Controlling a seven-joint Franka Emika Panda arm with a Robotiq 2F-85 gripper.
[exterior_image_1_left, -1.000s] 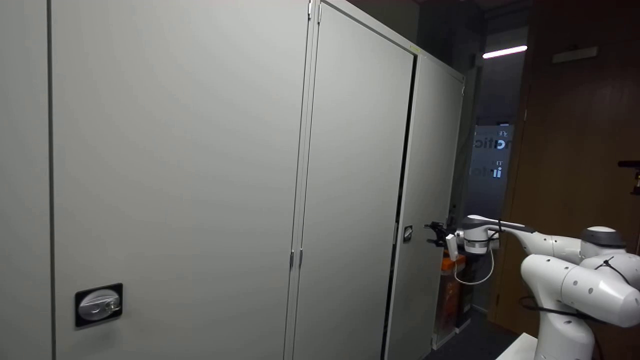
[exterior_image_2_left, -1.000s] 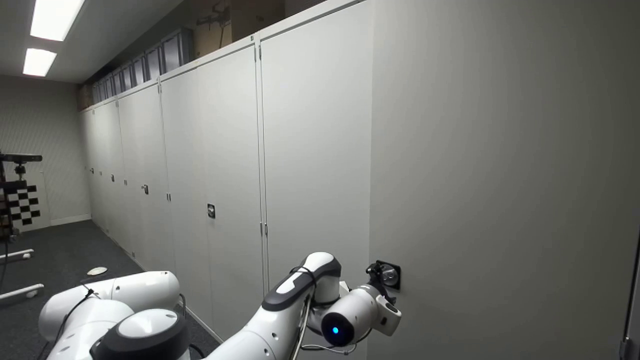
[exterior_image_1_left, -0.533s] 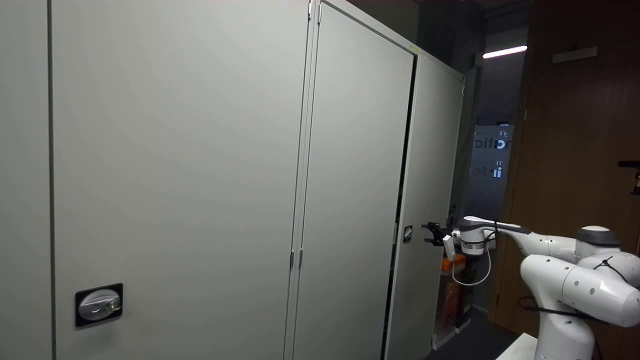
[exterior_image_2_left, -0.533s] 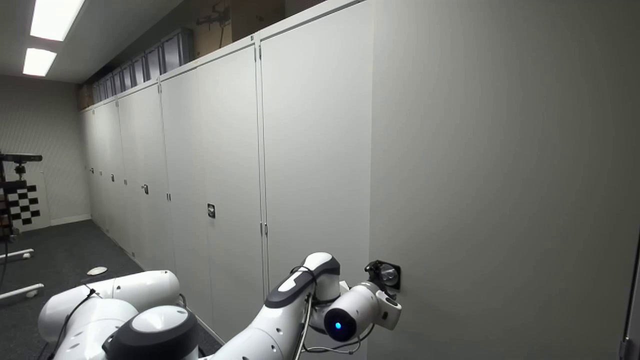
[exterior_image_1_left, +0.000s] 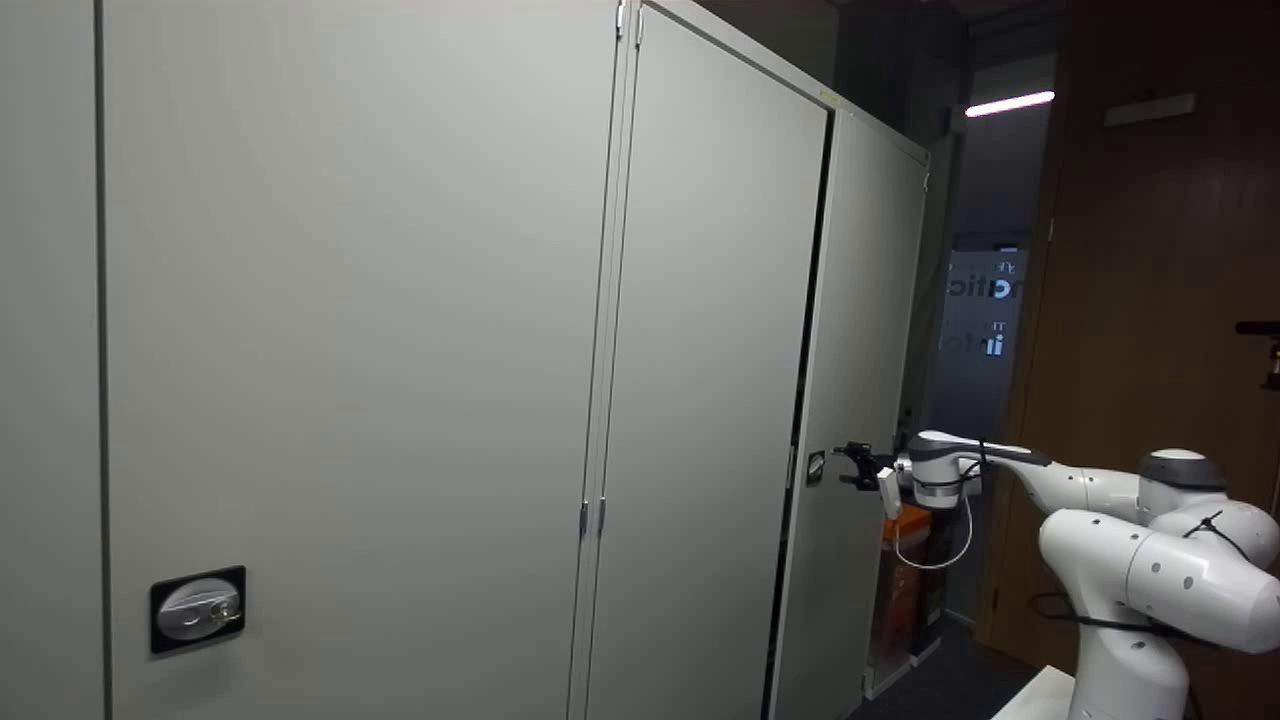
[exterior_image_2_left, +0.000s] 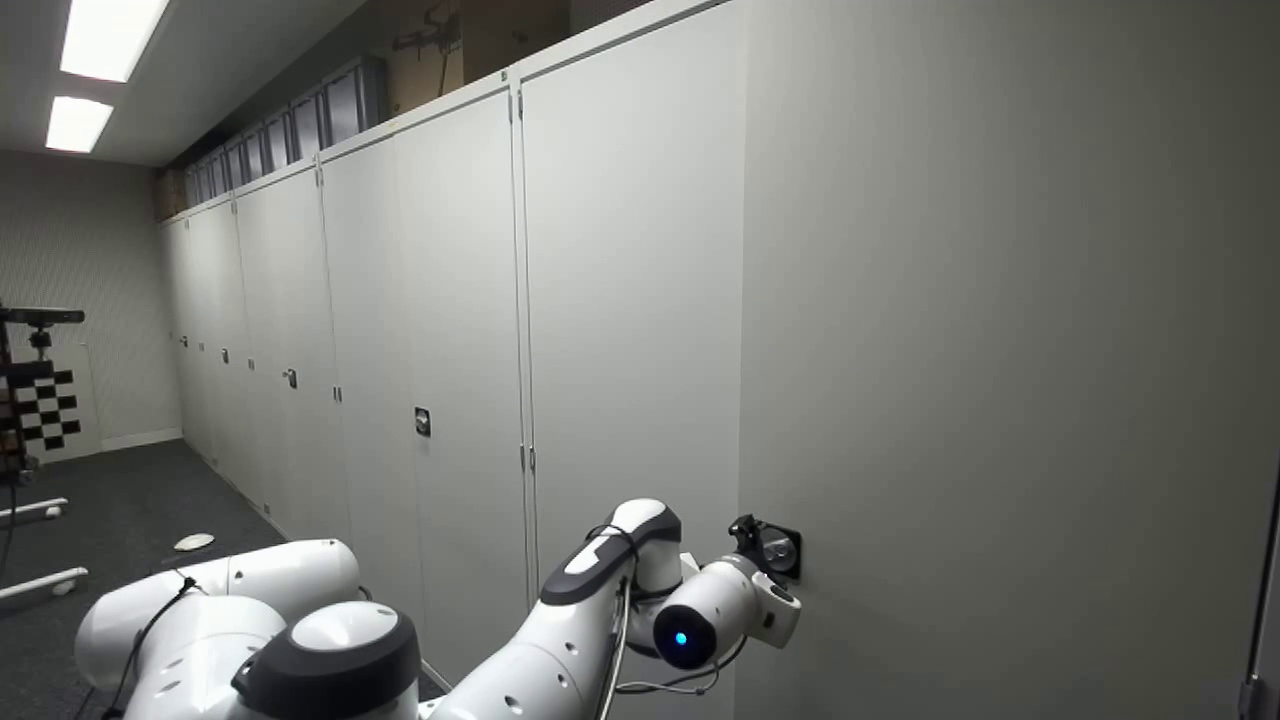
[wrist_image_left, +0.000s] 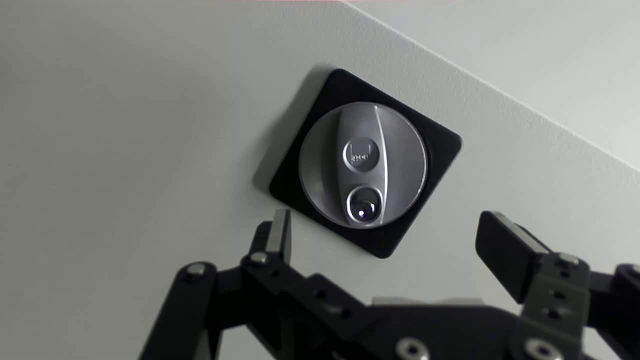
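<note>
Nearer the door (exterior_image_1_left: 862, 300) than a second ago, the gripper (wrist_image_left: 384, 227) now sits further toward 9 o'clock in an exterior view, the arm (exterior_image_1_left: 1095, 490) reaching after it from 3 o'clock, while the door shows no change. Its fingers (wrist_image_left: 504, 252) stand wide apart, one at 9 o'clock and one at 3 in the wrist view, holding nothing. Ahead of them is the round knob (wrist_image_left: 363, 165), set on the door: in the wrist view it lies at 12 o'clock from the midpoint between them, a touch toward 11, and nearer the 9 o'clock finger than the 3 o'clock one. Its ridge (wrist_image_left: 361, 178) has its long axis running almost from 12 to 6, crosswise to the line joining the fingers, with the lock (wrist_image_left: 364, 206) at the 6 o'clock end. In an exterior view the knob shows at 9 o'clock from the gripper, just beside the fingers, a little space between. Around the knob, the black plate (wrist_image_left: 345, 85) sits turned, one corner between 11 and 12. Past it, toward 1 o'clock, the door's edge (wrist_image_left: 450, 65) slants from about 10 to 4. In an exterior view a dark gap (exterior_image_1_left: 816, 250) parts this door from the next panel (exterior_image_1_left: 715, 300).
</note>
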